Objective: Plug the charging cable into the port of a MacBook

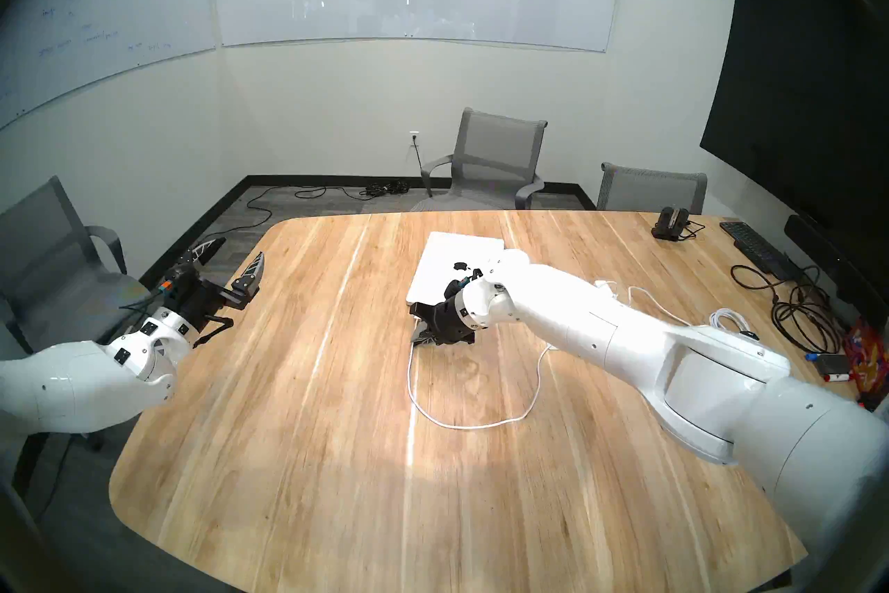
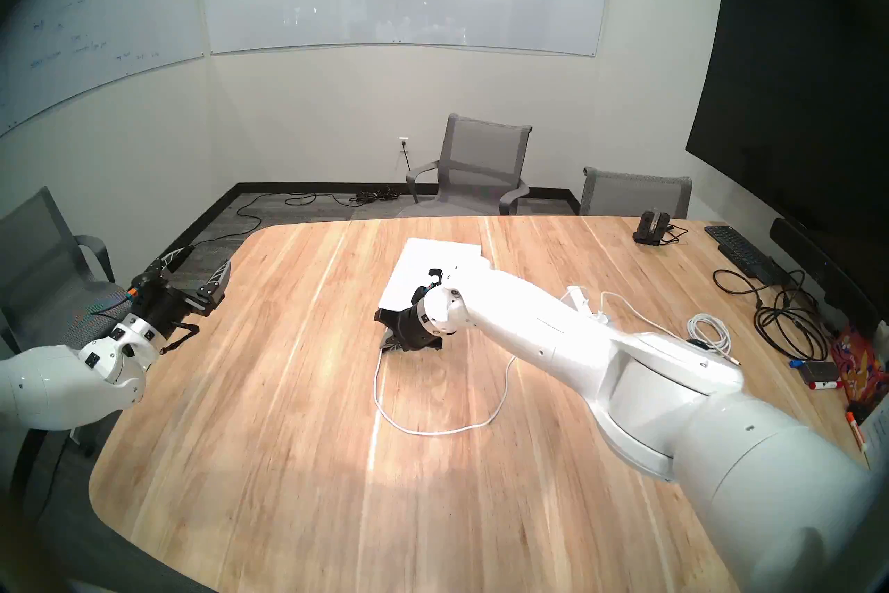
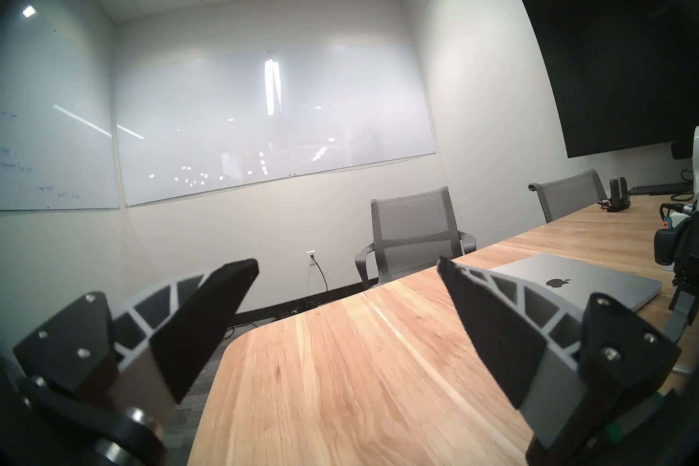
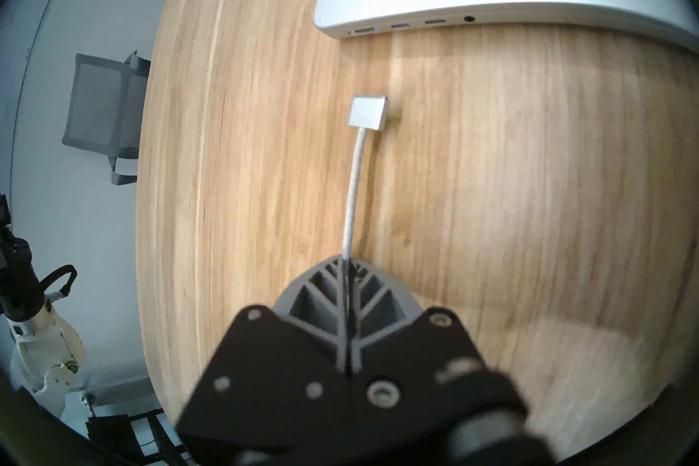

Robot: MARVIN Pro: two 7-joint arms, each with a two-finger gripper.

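Pale wooden conference table (image 1: pixel 336 433) with rounded corners fills the lower field of the head views; grey mesh chairs (image 1: pixel 495 159) and wall-mounted whiteboards stand behind it. At far left, the left gripper (image 1: pixel 231 262) hovers over the table's left edge, pointing toward the far wall, its two black ribbed fingers (image 3: pixel 488 325) spread wide and holding nothing. At centre, the thin silver rectangular MacBook (image 1: pixel 450 260) lies closed and flat on the table, black apple logo upward. The right gripper (image 1: pixel 419 336) sits just in front of the laptop's near left corner, angled down toward the tabletop, its jaws clenched on the thin white charging cable (image 4: pixel 353 189). In the right wrist view, a short straight length of cord runs out beyond the fingertips, its long axis aimed at the laptop's side edge; the small flat rectangular silver-white connector (image 4: pixel 367 112) points at that edge but stands apart from it, unplugged. The port (image 4: pixel 364 31), endmost dark oblong slot beside the laptop's corner, lies almost in line with the connector, slightly to the left. Behind the gripper, the slack cord loops across the table (image 1: pixel 462 423) and passes under the right arm. At far right lie a black keyboard (image 1: pixel 757 248), tangled black cables (image 1: pixel 798 313) and a coiled white cord (image 1: pixel 726 320).
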